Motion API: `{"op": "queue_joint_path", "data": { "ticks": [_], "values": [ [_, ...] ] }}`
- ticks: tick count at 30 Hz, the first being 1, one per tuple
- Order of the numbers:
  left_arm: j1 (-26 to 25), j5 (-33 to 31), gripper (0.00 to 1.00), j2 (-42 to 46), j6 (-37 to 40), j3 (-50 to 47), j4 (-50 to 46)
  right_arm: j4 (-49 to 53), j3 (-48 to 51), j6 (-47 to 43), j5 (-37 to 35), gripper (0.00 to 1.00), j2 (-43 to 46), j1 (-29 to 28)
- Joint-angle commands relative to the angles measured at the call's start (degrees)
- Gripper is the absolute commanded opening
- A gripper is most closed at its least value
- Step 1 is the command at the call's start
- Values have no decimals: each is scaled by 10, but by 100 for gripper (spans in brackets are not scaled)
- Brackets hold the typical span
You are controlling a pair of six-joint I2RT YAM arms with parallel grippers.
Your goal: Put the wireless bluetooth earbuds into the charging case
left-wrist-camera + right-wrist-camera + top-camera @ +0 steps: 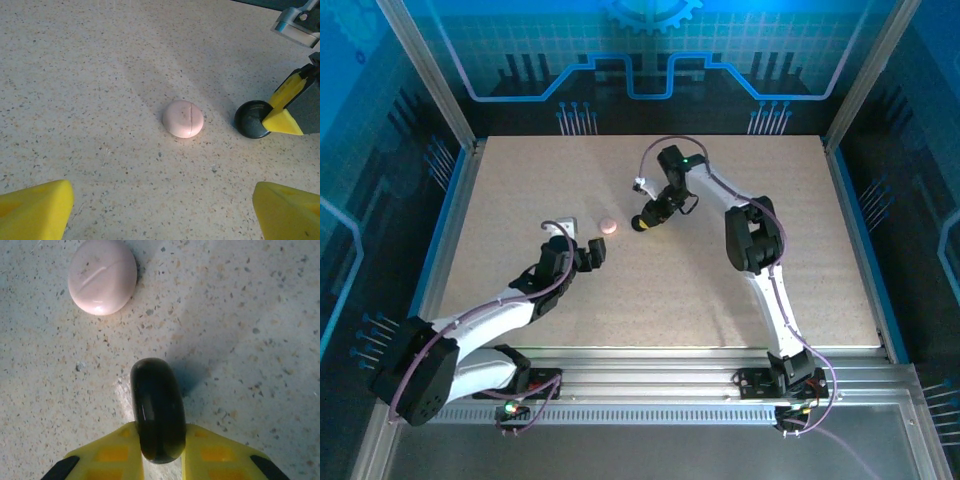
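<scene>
The yellow fingers point(116, 454) of the right gripper point(158, 440) are squeezing the black case point(156, 400) from both sides. The case is standing up on its thin edge, very low by the table point(770, 250). I cannot tell if it is touching. Just to its left and a bit farther off, the pink case point(102, 275) is lying flat, and it is looking shut, with a thin line across its top. The left gripper point(160, 210) is hanging with its fingers spread wide, holding nothing. It is pointing at the pink case from the near left side, with some bare table between them. The earbuds may be sitting inside the cases, but I cannot tell, since the pink lid is looking closed and the black case is turning only its edge this way. So I am guessing the job is either close to done or the cases are needing to be opened first. Nothing is getting in the way. The two arms are working close together, so they could bump.
</scene>
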State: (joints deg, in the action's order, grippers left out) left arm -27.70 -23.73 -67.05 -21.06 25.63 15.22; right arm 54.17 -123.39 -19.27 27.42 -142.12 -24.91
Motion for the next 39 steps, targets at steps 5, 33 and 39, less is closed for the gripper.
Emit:
{"op": "queue_joint_path", "data": {
  "ticks": [5, 33, 39],
  "values": [
    [18, 17, 92, -31, 0, 39, -18, 38, -55, 28, 33, 22, -51, -16],
    [194, -56, 98, -19, 99, 95, -35, -173, 143, 128, -97, 47, 152, -1],
    [215, -69, 99, -49, 126, 58, 31, -317, 350, 191, -153, 49, 285, 30]
  ]
}}
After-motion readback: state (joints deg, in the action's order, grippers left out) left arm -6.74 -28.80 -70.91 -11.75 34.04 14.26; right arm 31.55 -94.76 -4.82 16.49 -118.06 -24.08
